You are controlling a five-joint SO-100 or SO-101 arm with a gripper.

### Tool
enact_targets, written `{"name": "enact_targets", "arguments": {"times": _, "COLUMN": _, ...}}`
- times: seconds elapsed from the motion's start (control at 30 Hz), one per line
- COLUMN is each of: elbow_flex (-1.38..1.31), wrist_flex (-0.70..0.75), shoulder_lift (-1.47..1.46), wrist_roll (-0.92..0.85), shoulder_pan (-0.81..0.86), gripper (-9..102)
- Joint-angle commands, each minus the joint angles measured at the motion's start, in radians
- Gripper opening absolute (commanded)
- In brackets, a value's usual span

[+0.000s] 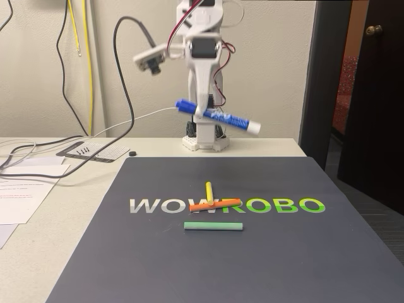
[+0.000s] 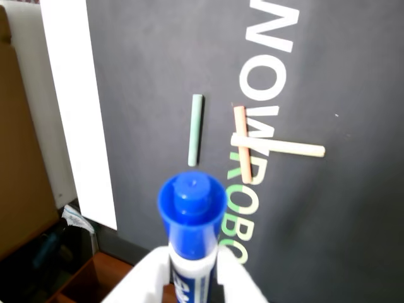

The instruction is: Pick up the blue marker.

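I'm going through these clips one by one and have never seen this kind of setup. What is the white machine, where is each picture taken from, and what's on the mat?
The white machine is a small robot arm standing at the back of a table. Its tool is a two-finger clamp.

The fixed view looks at the arm from the front. The wrist view comes from a camera riding on the arm, looking down past the tool.

The tool is shut on the blue marker, lifted off the table and tilted; its blue cap points at the wrist camera.

On the dark mat printed WOWROBO lie three thin sticks: a green stick alone, and an orange stick crossing a yellow stick.
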Motion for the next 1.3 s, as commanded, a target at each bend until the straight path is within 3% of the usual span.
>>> {"name": "enact_targets", "arguments": {"times": 0.0, "elbow_flex": 0.091, "wrist_flex": 0.178, "shoulder_lift": 0.156, "wrist_roll": 0.006, "shoulder_pan": -0.018, "gripper": 0}}
{"name": "enact_targets", "arguments": {"times": 0.47, "elbow_flex": 0.394, "wrist_flex": 0.156, "shoulder_lift": 0.546, "wrist_roll": 0.06, "shoulder_pan": -0.092, "gripper": 0}}
{"name": "enact_targets", "arguments": {"times": 0.87, "elbow_flex": 1.23, "wrist_flex": -0.351, "shoulder_lift": 1.115, "wrist_roll": 0.126, "shoulder_pan": -0.153, "gripper": 0}}
{"name": "enact_targets", "arguments": {"times": 1.27, "elbow_flex": 1.517, "wrist_flex": -0.643, "shoulder_lift": 1.172, "wrist_roll": 0.135, "shoulder_pan": -0.118, "gripper": 0}}
